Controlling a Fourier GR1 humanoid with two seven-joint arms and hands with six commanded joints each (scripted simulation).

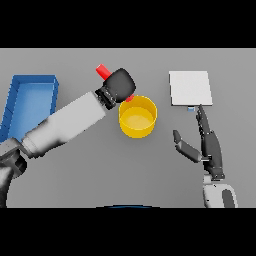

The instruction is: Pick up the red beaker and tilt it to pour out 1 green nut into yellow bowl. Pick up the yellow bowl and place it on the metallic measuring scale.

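The red beaker (103, 71), judged light, rigid and best held mid-wall, is clenched in the left hand (119, 86) over the yellow bowl (137, 117), while the right hand (209, 145) is kept released.

The grey table (150, 165) is lit evenly and softly, with no glare. Only faint shadows are cast, as under the yellow bowl (137, 117). Outlines are slightly softened throughout. No bending is seen toward the table's edges.

The left hand (119, 86) covers most of the red beaker (103, 71); its contents cannot be seen, and the blue bin (30, 100) is partly behind the arm
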